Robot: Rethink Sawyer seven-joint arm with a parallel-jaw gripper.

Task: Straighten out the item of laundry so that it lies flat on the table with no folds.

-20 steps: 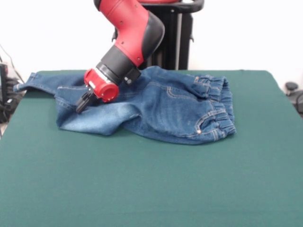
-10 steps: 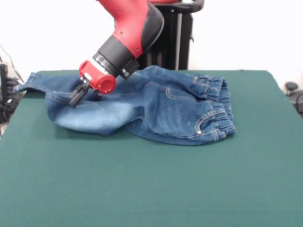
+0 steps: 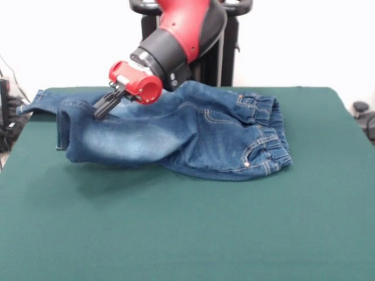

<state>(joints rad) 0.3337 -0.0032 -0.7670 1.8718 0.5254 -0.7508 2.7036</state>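
Your gripper (image 3: pixel 104 107) pinches the soft, floppy jeans (image 3: pixel 193 137) near the table's (image 3: pixel 187 234) far-left corner; hold the hem.

Glossy red arm (image 3: pixel 187 23) with black wrist band, red cylindrical cap, black claw (image 3: pixel 104 106).

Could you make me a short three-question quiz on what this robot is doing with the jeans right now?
1. True or false: the jeans lie fully flat on the table.
2. Which end of the jeans is the gripper at: A) waistband, B) leg?
3. Fill in: the elastic waistband lies toward the picture's ___ side.

Key: 1. False: one leg is raised off the cloth-covered top. 2. B. 3. Right.
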